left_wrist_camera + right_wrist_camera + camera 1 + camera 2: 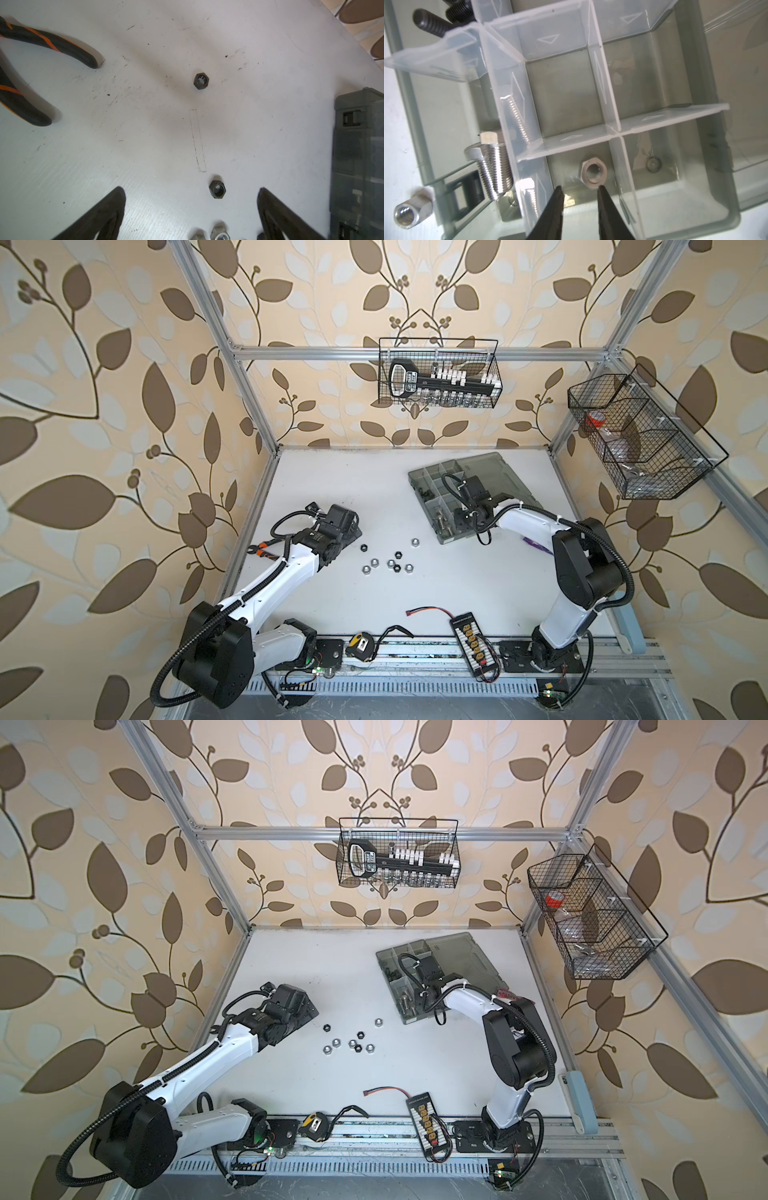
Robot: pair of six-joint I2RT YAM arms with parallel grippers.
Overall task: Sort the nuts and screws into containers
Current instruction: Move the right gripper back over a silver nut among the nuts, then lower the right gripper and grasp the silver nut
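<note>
In a compartment of the translucent grey plastic organizer case [716,207], under the right gripper [580,188], shiny silver hexagonal nut [593,173] lies flat (jaws slightly parted, gripping nothing): best lift straight up, clear of thin clear dividers [604,87]

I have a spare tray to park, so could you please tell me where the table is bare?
The widest bare stretch of the table lies at the back, between the rear frame, the left arm and the organizer case. Another runs between the nuts and the front cable. Crowded: around the nuts and the front rail.
</note>
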